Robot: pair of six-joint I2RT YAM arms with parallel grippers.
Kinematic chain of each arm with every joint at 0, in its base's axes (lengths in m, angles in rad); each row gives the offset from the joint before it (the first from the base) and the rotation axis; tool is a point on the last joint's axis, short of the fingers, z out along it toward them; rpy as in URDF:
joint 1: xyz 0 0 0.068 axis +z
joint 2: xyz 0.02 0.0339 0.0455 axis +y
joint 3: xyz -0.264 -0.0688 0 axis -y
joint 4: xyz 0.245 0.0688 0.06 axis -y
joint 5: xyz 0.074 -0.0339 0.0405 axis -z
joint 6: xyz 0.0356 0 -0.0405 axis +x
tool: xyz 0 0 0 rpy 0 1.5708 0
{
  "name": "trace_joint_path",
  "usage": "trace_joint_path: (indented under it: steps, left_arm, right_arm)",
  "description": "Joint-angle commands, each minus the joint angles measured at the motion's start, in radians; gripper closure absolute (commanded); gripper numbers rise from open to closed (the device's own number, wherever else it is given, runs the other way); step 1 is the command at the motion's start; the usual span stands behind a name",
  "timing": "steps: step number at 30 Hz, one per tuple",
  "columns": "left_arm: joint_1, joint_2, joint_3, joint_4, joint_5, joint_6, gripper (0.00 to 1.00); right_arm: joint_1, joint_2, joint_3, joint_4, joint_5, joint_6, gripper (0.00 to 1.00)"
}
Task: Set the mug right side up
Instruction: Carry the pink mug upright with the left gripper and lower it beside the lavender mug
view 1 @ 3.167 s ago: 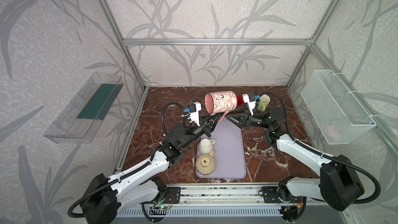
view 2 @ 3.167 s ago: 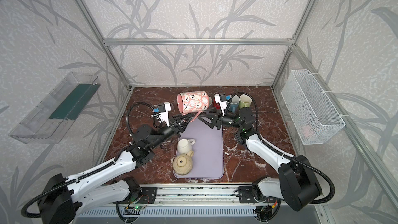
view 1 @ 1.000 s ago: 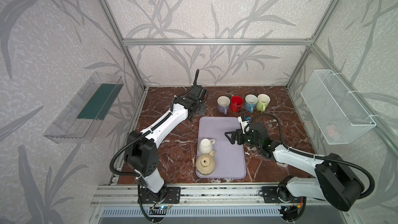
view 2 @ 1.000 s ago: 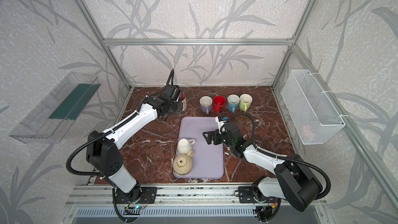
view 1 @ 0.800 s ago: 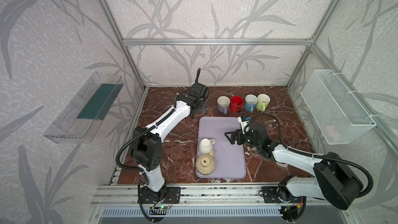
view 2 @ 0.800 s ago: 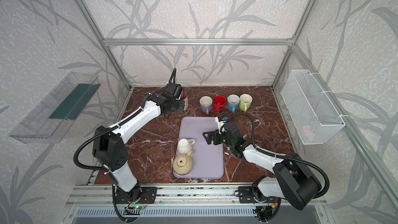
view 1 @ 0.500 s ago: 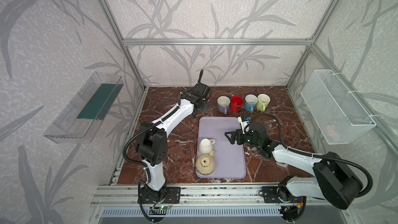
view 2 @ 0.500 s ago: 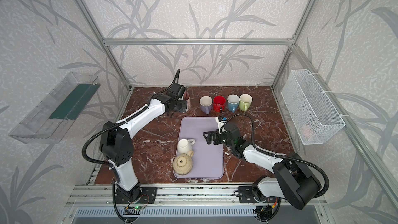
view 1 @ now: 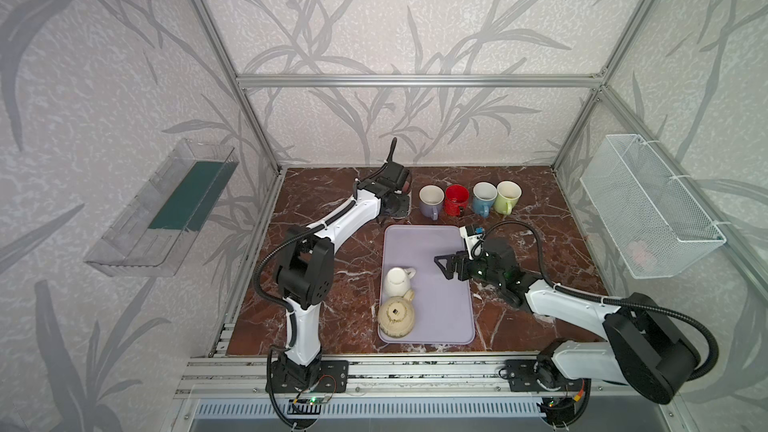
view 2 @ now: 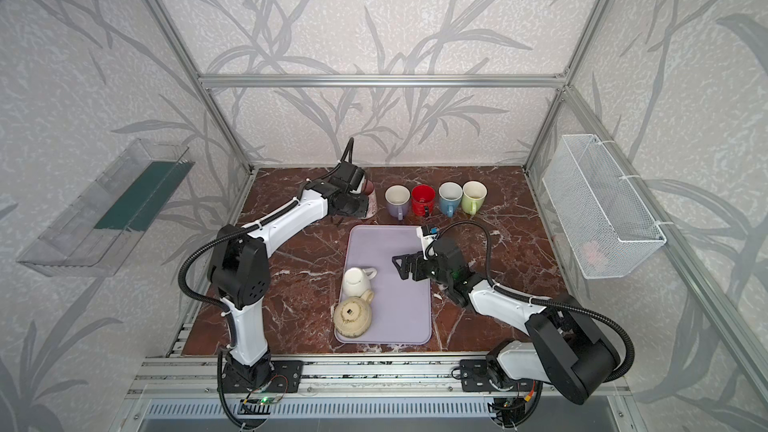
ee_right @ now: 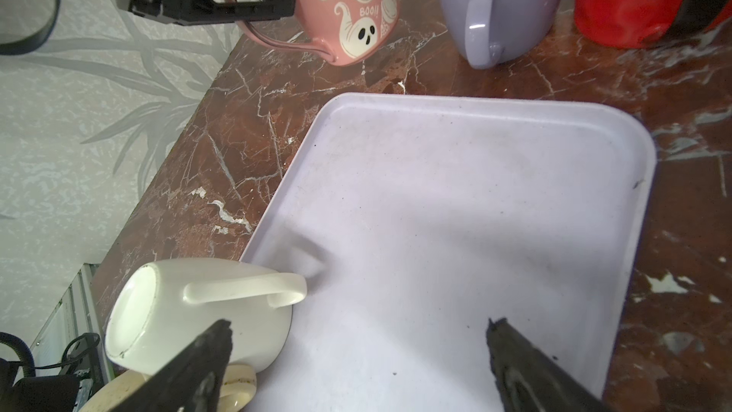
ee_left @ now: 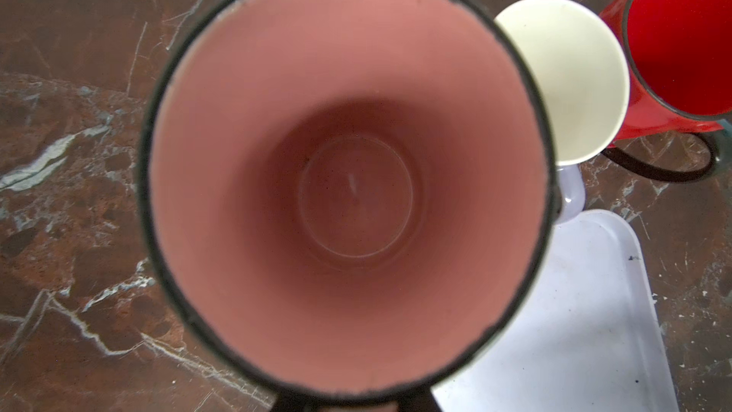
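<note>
Right wrist, left claw (ee_right: pixel 277 3) gripping mug (ee_right: pixel 356 13) handle, right claw (ee_right: pixel 358 326) spread wide

The cell is closed on the left, far and right sides by walls (view 1: pixel 415 27) in pale grey textured wallpaper with a darker grey leaf pattern. An aluminium frame (view 1: pixel 415 81) of extruded profile follows the wall corners and crosses the far wall. The work surface is a tabletop (view 1: pixel 540 209) of dark red-brown marble with white veining. A clear plastic bin (view 1: pixel 162 209) with a dark green panel is mounted on the left wall. A white wire basket (view 1: pixel 615 184) hangs on the right wall. An aluminium rail (view 1: pixel 415 371) borders the near edge. Lighting is even and diffuse.
</note>
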Motion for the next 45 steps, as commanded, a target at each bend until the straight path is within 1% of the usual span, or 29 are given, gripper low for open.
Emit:
trace_joint_path:
  steps: [1, 3, 7, 25, 36, 38, 42, 45]
  left_arm:
    - [0.004, 0.009, 0.064, 0.098, 0.012, -0.013, 1.00]
    - [0.005, 0.024, 0.071, 0.105, 0.044, 0.011, 1.00]
    - [0.005, 0.055, 0.088, 0.113, 0.066, 0.003, 1.00]
    - [0.005, 0.138, 0.152, 0.102, 0.028, 0.023, 1.00]
    - [-0.002, 0.155, 0.151, 0.098, 0.009, 0.040, 1.00]
    - [-0.004, 0.153, 0.146, 0.097, 0.005, 0.043, 0.95]
    - [-0.008, 0.148, 0.141, 0.096, 0.007, 0.053, 0.75]
    - [-0.010, 0.140, 0.135, 0.089, 0.000, 0.054, 0.66]
  right_arm:
    - [0.006, 0.003, -0.006, 0.035, -0.004, 0.009, 0.01]
    - [0.006, 0.003, -0.006, 0.035, -0.004, 0.010, 0.01]
    - [0.005, 0.002, -0.007, 0.035, -0.007, 0.013, 0.01]
    - [0.005, -0.003, -0.009, 0.035, -0.010, 0.016, 0.01]
    - [0.005, -0.002, -0.009, 0.037, -0.007, 0.015, 0.01]
    - [0.005, -0.001, -0.009, 0.037, -0.007, 0.014, 0.01]
    - [0.005, 0.001, -0.009, 0.037, -0.004, 0.016, 0.01]
    - [0.006, 0.001, -0.009, 0.037, -0.003, 0.014, 0.01]
